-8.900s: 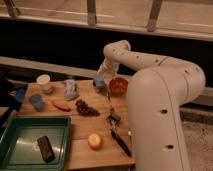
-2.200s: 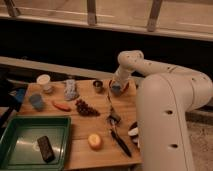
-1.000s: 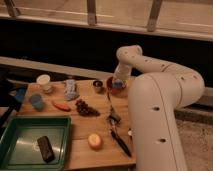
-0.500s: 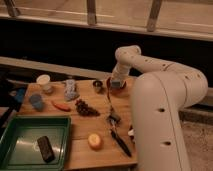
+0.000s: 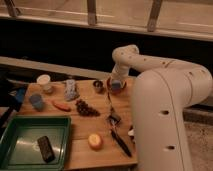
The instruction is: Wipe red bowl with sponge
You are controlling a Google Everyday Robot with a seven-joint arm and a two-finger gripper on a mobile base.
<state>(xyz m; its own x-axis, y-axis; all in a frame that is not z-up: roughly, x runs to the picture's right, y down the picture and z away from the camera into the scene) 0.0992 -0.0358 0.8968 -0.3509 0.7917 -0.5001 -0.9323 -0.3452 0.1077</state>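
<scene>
1. The gripper (image 5: 116, 86) hangs over the red bowl (image 5: 112, 84), clamped tight on the sponge (image 5: 117, 86).
2. The sponge looks soft and light; it likely squashes, so hold its sides.
3. The bowl sits at the table's (image 5: 80, 140) far edge, glossy, probably slippery.

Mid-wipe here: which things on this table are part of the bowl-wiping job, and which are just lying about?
In the job:
- red bowl
- sponge, over the bowl
- gripper, shut on the sponge, over the bowl

Lying about:
- grapes
- green tray
- dark block in the tray
- blue cup
- white cup
</scene>
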